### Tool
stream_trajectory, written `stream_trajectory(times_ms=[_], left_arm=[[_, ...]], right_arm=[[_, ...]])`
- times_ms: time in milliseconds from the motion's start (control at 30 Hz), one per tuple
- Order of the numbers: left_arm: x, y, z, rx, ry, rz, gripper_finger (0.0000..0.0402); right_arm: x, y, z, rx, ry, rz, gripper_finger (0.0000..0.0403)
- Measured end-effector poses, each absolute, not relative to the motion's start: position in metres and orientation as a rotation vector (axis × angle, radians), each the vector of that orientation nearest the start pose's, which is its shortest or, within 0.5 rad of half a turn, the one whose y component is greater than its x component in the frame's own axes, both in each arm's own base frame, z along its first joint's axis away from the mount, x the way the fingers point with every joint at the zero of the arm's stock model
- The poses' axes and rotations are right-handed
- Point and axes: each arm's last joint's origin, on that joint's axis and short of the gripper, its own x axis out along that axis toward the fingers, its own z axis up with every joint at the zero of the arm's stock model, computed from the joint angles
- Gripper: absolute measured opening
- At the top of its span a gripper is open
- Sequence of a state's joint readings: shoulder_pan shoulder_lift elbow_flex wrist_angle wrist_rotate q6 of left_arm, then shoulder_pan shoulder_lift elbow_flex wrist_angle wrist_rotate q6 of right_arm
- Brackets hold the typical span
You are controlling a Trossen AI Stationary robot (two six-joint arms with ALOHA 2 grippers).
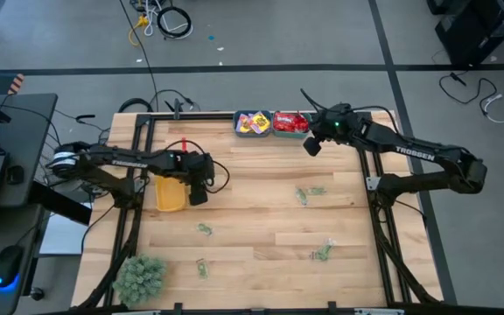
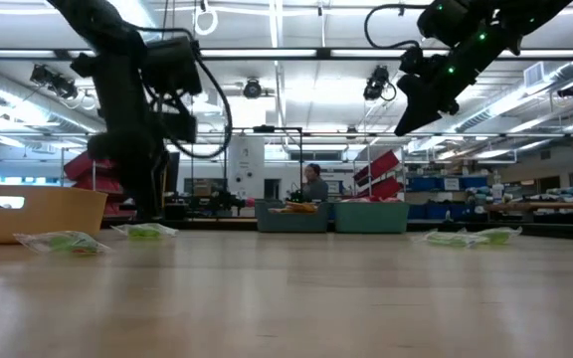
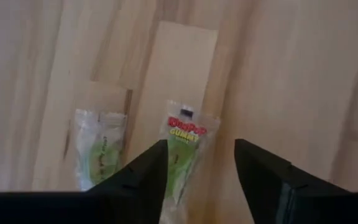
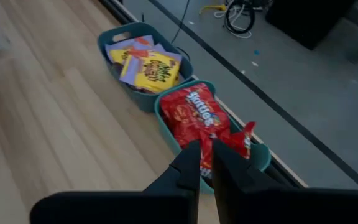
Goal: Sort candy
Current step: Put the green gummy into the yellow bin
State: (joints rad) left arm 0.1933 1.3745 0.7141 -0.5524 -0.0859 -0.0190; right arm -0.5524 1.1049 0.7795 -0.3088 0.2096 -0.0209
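Note:
My left gripper (image 3: 201,180) stands open, pointing steeply down over the table just right of a yellow bin (image 1: 171,193). Below it lie two pale green candy packets, flat on the wood: one (image 3: 183,144) shows partly between the fingers, the other (image 3: 98,154) lies beside it. My right gripper (image 4: 205,163) is shut on nothing and hangs in the air (image 1: 311,145) over the near side of a teal bin (image 4: 261,157) that holds red candy packets (image 4: 197,115). The teal bin next to it (image 4: 114,37) holds yellow packets (image 4: 149,68).
More pale green candy lies loose on the table (image 1: 303,194), (image 1: 204,229), (image 1: 201,268), (image 1: 322,252). A green fuzzy plant ball (image 1: 138,276) sits at the near left corner. The two teal bins stand at the far edge. A person (image 2: 315,184) is in the room beyond.

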Motion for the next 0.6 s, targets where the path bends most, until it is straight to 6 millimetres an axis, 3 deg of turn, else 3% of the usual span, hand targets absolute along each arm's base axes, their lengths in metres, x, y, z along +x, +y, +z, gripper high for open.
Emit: stream_trajectory(times_ms=[167,367,467,600], left_arm=[[0.236,0.05,0.151,-0.06,1.267,0.304,0.0207],[0.239,0.052,0.14,-0.036,1.312,0.349,0.0201],[0.24,0.052,0.14,-0.056,1.312,0.364,0.0173],[0.244,0.054,0.147,-0.041,1.3,0.39,0.0088]], right_arm=[[0.196,-0.121,0.261,0.085,0.647,-0.705,0.0027],[0.198,-0.117,0.261,0.076,0.648,-0.693,0.0027],[0.199,-0.115,0.261,0.073,0.648,-0.685,0.0027],[0.2,-0.114,0.261,0.07,0.645,-0.678,0.0027]])
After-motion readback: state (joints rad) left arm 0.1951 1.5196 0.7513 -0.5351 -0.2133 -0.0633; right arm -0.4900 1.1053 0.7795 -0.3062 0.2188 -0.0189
